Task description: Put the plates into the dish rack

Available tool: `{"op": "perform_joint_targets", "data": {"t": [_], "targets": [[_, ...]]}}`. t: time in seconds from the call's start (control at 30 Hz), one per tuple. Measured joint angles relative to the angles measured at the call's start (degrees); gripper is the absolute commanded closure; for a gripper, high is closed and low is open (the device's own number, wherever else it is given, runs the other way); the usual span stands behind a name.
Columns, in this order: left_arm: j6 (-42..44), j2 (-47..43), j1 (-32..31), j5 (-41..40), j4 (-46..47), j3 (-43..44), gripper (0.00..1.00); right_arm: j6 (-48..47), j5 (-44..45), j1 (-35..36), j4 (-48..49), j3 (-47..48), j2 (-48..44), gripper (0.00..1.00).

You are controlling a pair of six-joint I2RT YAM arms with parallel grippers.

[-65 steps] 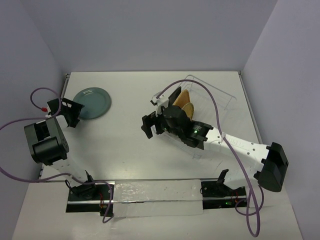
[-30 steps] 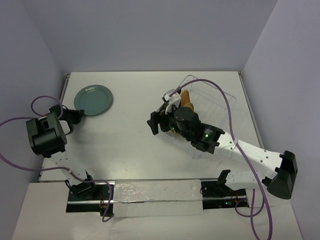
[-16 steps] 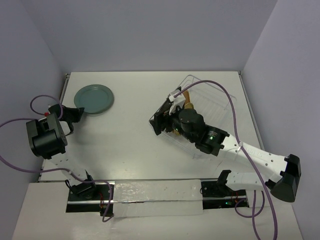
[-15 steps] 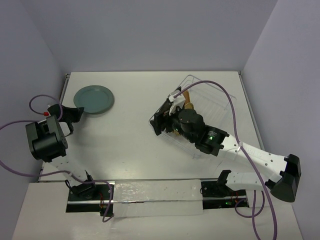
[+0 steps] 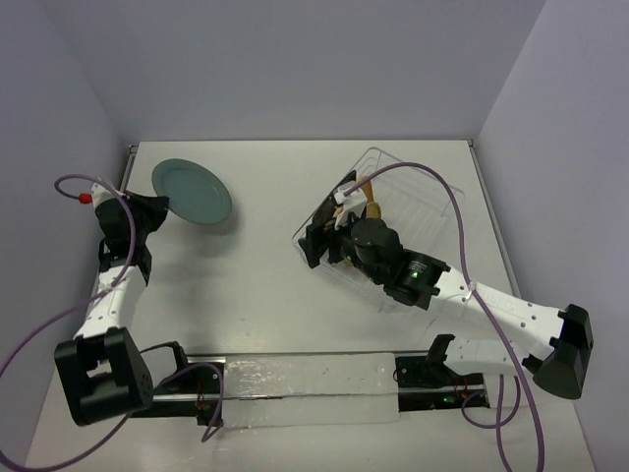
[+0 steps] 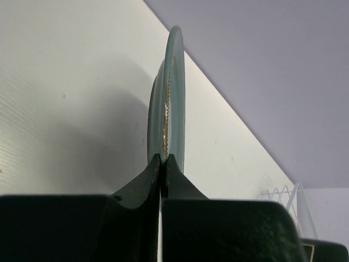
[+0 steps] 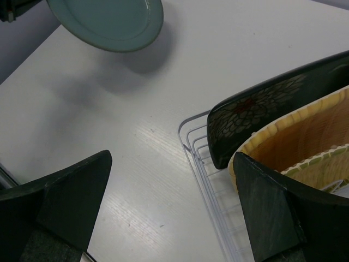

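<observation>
Left jaws: clamped on teal plate [image 5: 192, 191], held above desk's [image 5: 265, 275] far-left corner.
Right jaws: apart, at dish rack's [image 5: 413, 202] end, by black plate [image 7: 272, 103].

The round teal-grey glazed plate [image 5: 192, 192] shows a speckled pale tan streak along its edge in the left wrist view. In the silvery-white thin-wire dish rack [image 5: 432, 192], the black square plate [image 7: 272, 103] carries white petal-like floral patterning with a reddish spot. Beside it are the finely ribbed tan woven bamboo plate [image 7: 294, 139] and the striped yellow-green woven bamboo plate [image 7: 322, 164].
</observation>
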Motion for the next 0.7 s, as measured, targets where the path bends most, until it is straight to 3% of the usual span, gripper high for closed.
{"op": "perform_joint_targets", "data": {"t": [0.13, 0.3, 0.7], "targets": [[3.2, -6.2, -1.9, -0.2, -4.5, 0.0, 1.00, 0.6, 0.0, 0.0, 0.0, -0.7, 0.0, 0.00], [5.6, -11.1, -4.4, 5.8, -10.7, 0.0, 1.00, 2.0, -0.3, 0.0, 0.0, -0.9, 0.0, 0.00], [2.3, -30.3, -7.3, 16.6, -16.8, 0.1, 1.00, 9.4, -3.1, -0.3, 0.0, -0.9, 4.4, 0.00]]}}
